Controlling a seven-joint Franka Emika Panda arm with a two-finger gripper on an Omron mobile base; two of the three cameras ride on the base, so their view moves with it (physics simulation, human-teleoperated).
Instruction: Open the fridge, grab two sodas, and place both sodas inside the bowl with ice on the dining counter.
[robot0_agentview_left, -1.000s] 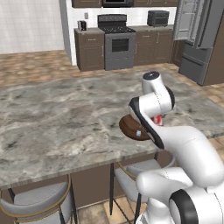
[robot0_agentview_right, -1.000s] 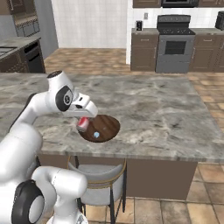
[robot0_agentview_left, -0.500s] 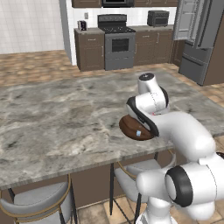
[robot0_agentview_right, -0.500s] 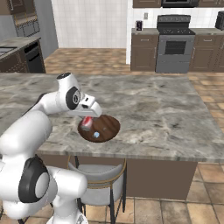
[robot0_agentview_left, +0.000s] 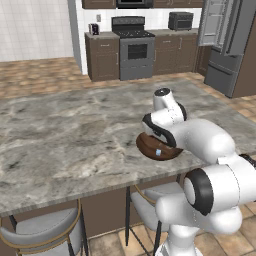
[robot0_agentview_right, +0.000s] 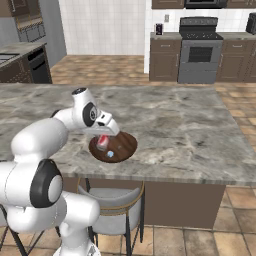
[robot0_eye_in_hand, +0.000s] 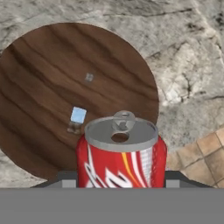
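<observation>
A red soda can (robot0_eye_in_hand: 121, 153) with a silver top sits between my gripper's (robot0_eye_in_hand: 121, 180) fingers, which are shut on its sides. Under it lies the round dark wooden bowl (robot0_eye_in_hand: 52, 57) on the marble dining counter (robot0_agentview_right: 190, 130). A small pale ice cube (robot0_eye_in_hand: 78, 115) rests in the bowl just beyond the can. From the right base view the can (robot0_agentview_right: 102, 142) is over the bowl's (robot0_agentview_right: 125, 146) left part, with the ice (robot0_agentview_right: 109, 154) near the front rim. I cannot tell whether the can touches the bowl. The grey fridge (robot0_agentview_left: 225, 65) stands far back right, one door open.
Two stools (robot0_agentview_left: 40, 230) (robot0_agentview_right: 115, 200) are tucked under the counter's near edge. The bowl sits close to that edge. A stove (robot0_agentview_left: 132, 47) and brown cabinets line the back wall. Wide bare marble stretches left of and behind the bowl.
The hand has carried the can a little further over the bowl and lower. The arm's elbow has folded closer to the base. Bowl and ice have stayed put.
</observation>
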